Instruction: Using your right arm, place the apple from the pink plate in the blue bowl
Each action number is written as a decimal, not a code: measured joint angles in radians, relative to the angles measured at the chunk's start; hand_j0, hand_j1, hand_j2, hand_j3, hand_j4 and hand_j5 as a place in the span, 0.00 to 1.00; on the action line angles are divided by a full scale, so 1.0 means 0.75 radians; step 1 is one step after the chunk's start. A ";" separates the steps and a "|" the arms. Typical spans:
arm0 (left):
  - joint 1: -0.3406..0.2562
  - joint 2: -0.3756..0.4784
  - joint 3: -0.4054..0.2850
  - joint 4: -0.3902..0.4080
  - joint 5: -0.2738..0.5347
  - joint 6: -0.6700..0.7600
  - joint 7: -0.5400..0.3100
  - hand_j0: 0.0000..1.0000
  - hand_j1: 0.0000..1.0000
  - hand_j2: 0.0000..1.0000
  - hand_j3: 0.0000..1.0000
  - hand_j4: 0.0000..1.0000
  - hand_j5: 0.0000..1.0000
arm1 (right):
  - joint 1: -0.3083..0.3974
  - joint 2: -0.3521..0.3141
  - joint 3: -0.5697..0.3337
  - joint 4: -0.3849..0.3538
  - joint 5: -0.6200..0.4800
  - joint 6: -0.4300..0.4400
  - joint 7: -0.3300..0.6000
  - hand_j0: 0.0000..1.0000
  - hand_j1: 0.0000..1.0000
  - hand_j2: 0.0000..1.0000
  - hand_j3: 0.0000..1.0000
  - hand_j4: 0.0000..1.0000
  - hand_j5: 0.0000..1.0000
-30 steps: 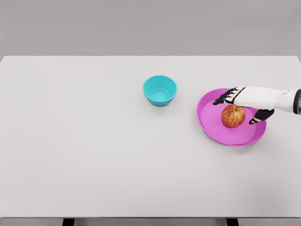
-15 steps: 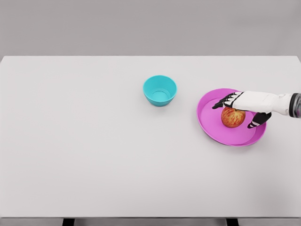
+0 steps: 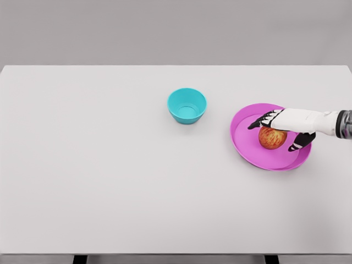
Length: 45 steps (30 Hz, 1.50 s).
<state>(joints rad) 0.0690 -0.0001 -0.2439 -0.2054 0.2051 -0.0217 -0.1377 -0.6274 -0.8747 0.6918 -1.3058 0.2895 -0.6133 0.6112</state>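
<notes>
A red-yellow apple (image 3: 271, 139) lies in the pink plate (image 3: 247, 144) at the right of the table. My right hand (image 3: 278, 130) reaches in from the right edge and lies over the apple's top, covering its upper part. Its dark fingers (image 3: 259, 120) are spread to the left of the fruit and the thumb (image 3: 301, 142) points down on its right side. The fingers are not closed around the apple. The blue bowl (image 3: 187, 105) stands empty, left of the plate and a little farther back. My left arm is out of sight.
The white table (image 3: 110, 165) stretches wide to the left and front. Its far edge runs above the bowl and its right edge lies just past the plate.
My right hand has lowered onto the apple, so more of the fruit's top is covered. Apple, plate and bowl have stayed where they were.
</notes>
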 measured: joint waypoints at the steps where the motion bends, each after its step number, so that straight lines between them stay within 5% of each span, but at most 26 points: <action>1: 0.000 0.000 0.000 0.000 0.000 0.000 0.000 1.00 1.00 1.00 1.00 1.00 1.00 | 0.000 0.000 0.000 0.000 0.000 0.000 0.000 0.79 0.79 0.79 0.79 0.79 0.79; 12: 0.000 0.000 0.000 0.000 0.000 0.000 0.000 1.00 1.00 1.00 1.00 1.00 1.00 | 0.000 0.000 0.002 0.001 -0.005 0.002 0.000 0.57 0.57 0.57 0.57 0.57 0.57; 28: 0.000 0.000 0.000 0.000 0.000 0.000 0.000 1.00 1.00 1.00 1.00 1.00 1.00 | -0.070 0.007 -0.012 -0.013 0.003 -0.002 -0.002 0.58 0.58 0.58 0.58 0.58 0.58; 45: 0.000 0.000 0.000 0.000 0.000 0.000 0.000 1.00 1.00 1.00 1.00 1.00 1.00 | -0.194 0.148 -0.016 0.005 0.008 -0.001 -0.001 0.56 0.56 0.56 0.56 0.56 0.56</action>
<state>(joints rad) 0.0690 -0.0001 -0.2439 -0.2054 0.2051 -0.0215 -0.1378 -0.7731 -0.7634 0.6801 -1.3023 0.2954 -0.6143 0.6105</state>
